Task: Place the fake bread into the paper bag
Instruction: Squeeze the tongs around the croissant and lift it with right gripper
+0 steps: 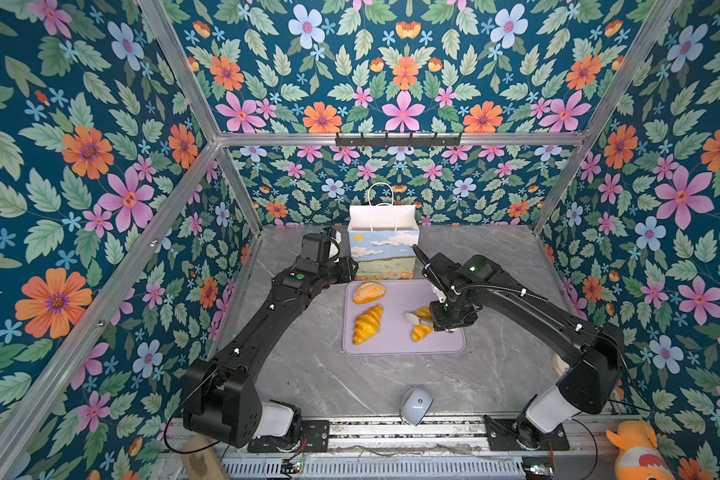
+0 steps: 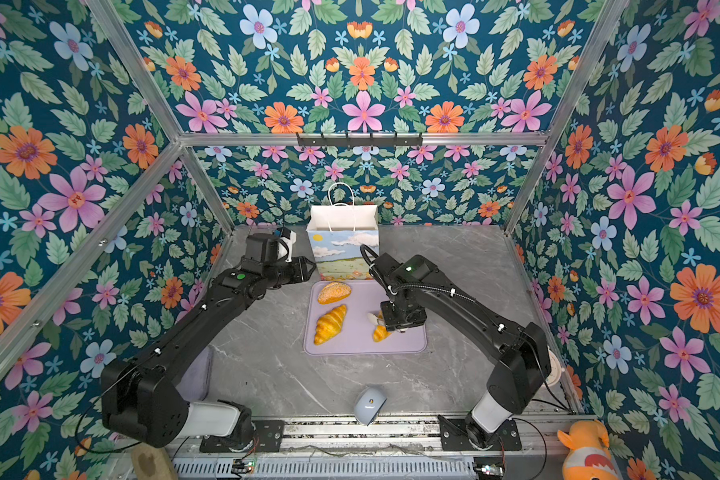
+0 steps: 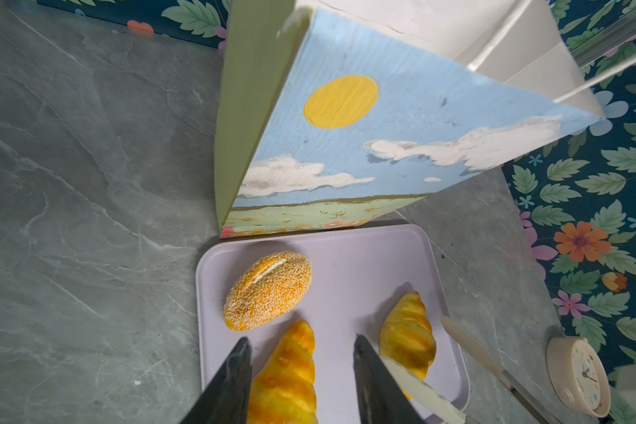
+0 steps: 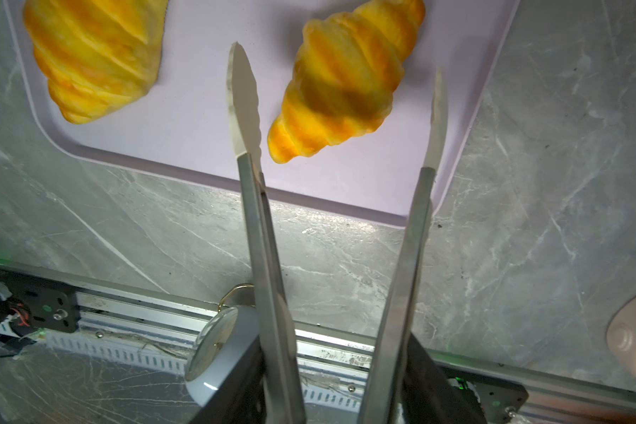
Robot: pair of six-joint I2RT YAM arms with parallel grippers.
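Three pcs of fake bread (image 1: 367,324) are sitting on the lavender tray (image 1: 391,348) in both top views: seeded bun (image 1: 368,292), L croissant (image 2: 330,324) and R croissant (image 1: 421,333). All are lying just in front of the paper bag (image 1: 383,249), which is standing upright at the tray's far edge. Bag's inside is showing only white, so what's already in can't be told; at least these three are waiting. Beside the bag's left side the left gripper (image 1: 350,266) is hovering.

Left wrist view: its fingers (image 3: 235,378) are standing spread, gripping nothing. Bag print is showing sun, clouds and field, no wording. Numerals on the cream clock (image 3: 581,374) are too small to read.

Right wrist view: the right gripper (image 4: 336,345) is clamping tongs (image 4: 257,227). The blades are straddling the R croissant, apart, not squeezing it yet. No brand is showing anywhere.
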